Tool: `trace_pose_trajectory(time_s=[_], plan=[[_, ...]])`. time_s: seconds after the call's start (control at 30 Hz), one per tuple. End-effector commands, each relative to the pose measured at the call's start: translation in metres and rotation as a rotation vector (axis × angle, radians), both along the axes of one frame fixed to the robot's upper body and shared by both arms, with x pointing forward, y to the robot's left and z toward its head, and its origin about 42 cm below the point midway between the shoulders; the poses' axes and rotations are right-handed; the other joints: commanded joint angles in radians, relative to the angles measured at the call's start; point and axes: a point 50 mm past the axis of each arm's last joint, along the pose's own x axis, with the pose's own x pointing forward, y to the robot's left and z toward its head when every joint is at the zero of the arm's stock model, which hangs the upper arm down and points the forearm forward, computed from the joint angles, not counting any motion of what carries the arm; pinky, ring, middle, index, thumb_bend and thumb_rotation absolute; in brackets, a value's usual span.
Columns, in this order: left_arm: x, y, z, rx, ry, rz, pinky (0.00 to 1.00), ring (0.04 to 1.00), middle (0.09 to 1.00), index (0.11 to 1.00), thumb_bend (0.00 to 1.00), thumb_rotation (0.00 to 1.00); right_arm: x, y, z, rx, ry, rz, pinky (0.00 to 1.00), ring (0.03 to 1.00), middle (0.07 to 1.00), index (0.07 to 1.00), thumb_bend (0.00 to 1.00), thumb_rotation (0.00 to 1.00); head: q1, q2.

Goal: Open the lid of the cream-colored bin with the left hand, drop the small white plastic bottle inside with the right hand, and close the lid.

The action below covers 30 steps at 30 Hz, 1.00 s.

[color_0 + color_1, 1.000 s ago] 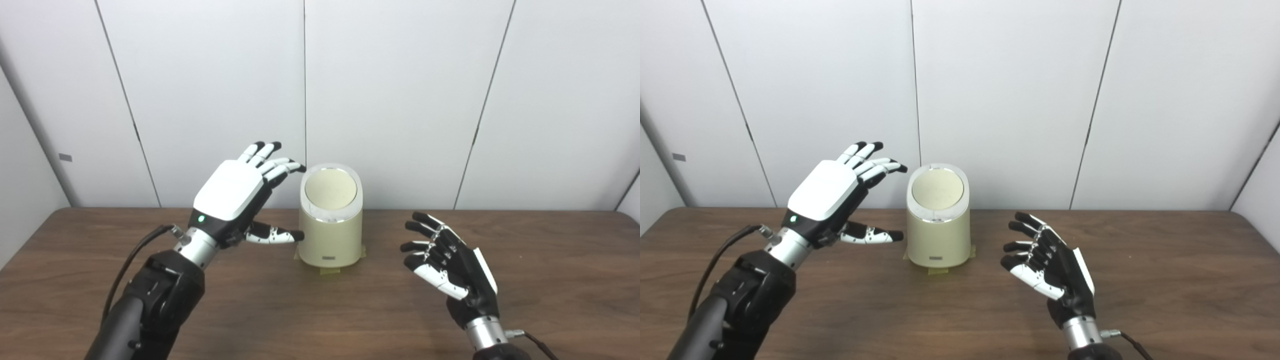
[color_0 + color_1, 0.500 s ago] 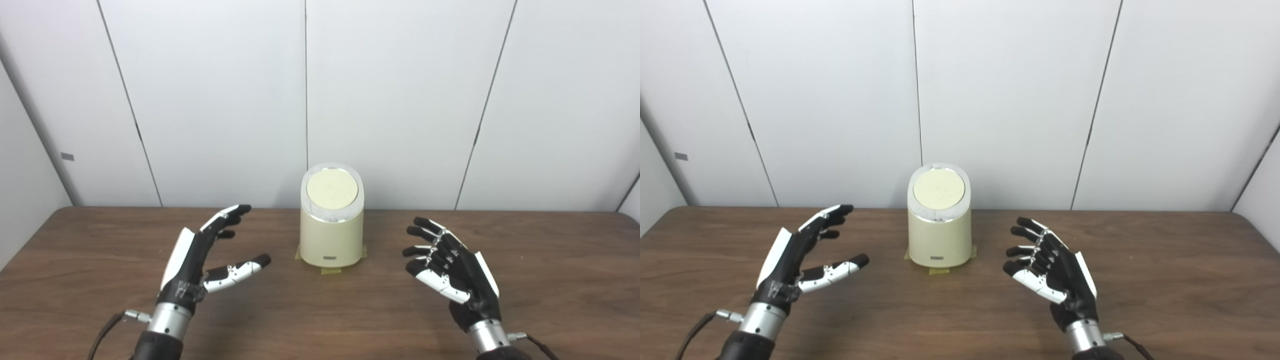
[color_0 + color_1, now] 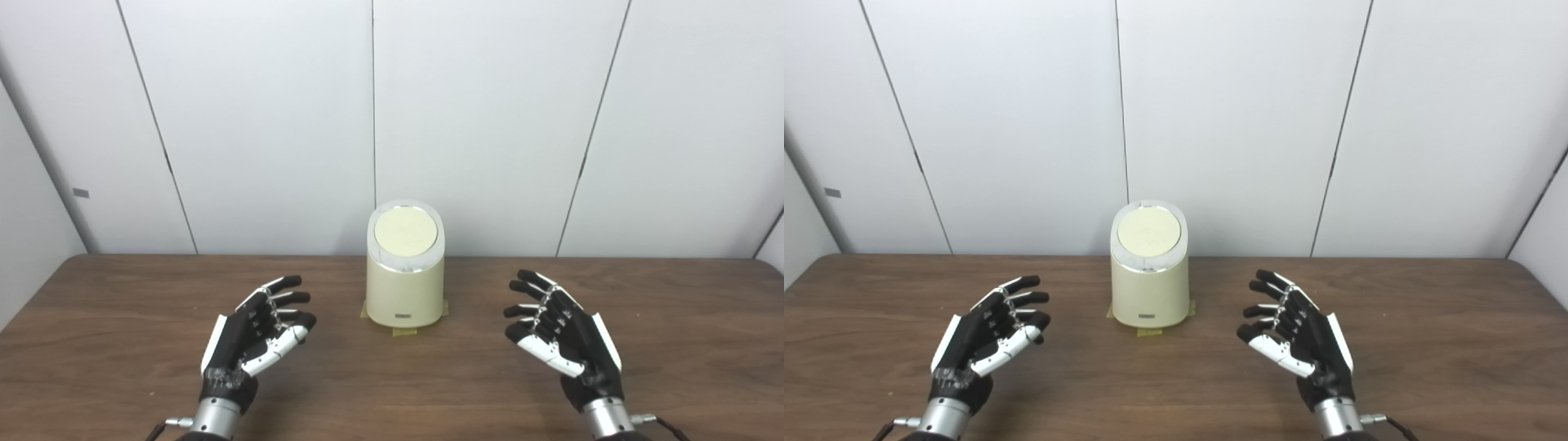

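The cream-colored bin (image 3: 405, 275) is seen upright at the back middle of the wooden tabletop (image 3: 392, 386), its lid (image 3: 405, 231) shut (tape patches at its base). The left hand (image 3: 254, 334) and right hand (image 3: 563, 337) are held low on either side, well apart from it, fingers (image 3: 288, 298) loosely curled, holding nothing.

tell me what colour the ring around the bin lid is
The ring around the lid is shiny silver on the cream bin, clearest in the left eye view.
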Motion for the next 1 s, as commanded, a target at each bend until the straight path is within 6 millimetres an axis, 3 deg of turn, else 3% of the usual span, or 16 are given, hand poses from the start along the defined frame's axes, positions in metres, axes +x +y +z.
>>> trace_pose_trajectory(time_s=[0.0, 0.97], plan=[[0.0082, -0.0022, 0.0232, 0.000, -0.083, -0.010, 0.43, 0.595, 0.683, 0.754, 0.60, 0.12, 0.0058, 0.0003, 0.0181, 0.005, -0.108, -0.012, 0.48, 0.615, 0.762, 0.782, 0.67, 0.29, -0.003, -0.002], [0.0075, -0.0042, 0.0246, -0.008, -0.074, -0.033, 0.44, 0.606, 0.689, 0.745, 0.63, 0.12, 0.0056, 0.0005, 0.0192, 0.030, -0.109, -0.024, 0.48, 0.624, 0.758, 0.769, 0.71, 0.30, -0.009, -0.005]])
